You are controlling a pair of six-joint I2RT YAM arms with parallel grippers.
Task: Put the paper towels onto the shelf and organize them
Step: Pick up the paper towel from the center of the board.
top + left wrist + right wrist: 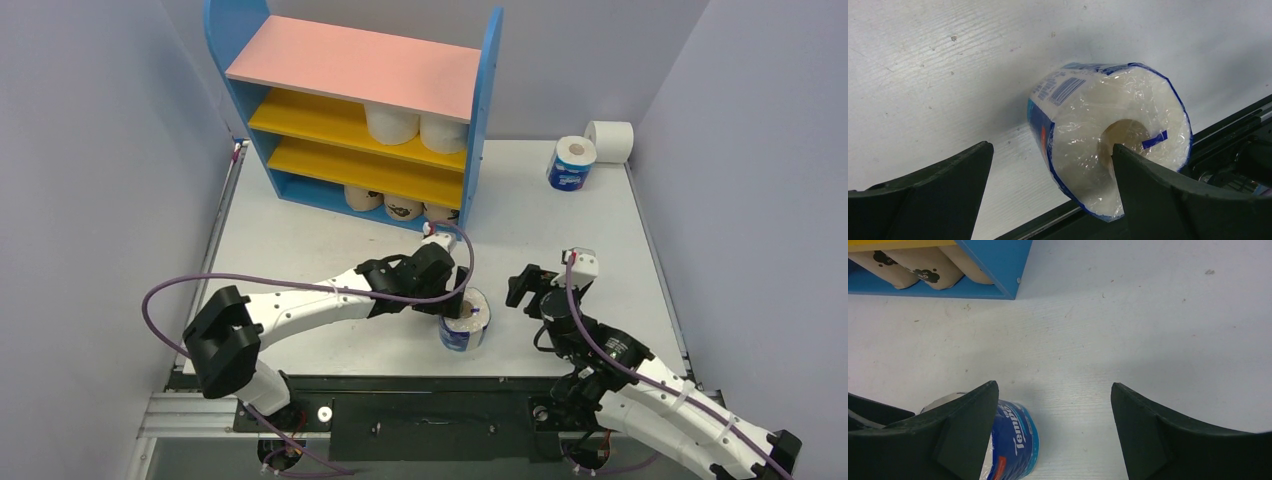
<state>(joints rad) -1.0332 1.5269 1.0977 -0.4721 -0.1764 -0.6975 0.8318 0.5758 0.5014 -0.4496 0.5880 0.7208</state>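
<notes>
Left fingers [938,190] wide open at blue-wrapped roll [1108,135], right fingers [1168,430] wide, empty, shelf [487,90] holding white rolls [392,122], tan rolls [403,208]

The white counter [330,240] carries the shelf [487,90] at its far left and a blue roll [465,322] upright by its near edge. At the far right, a second blue roll [571,163] stands just beside a lone white roll [610,141] on its side. Two white rolls [392,122] stand on the shelf's upper yellow board, and three tan rolls [403,207] sit on its base.
</notes>
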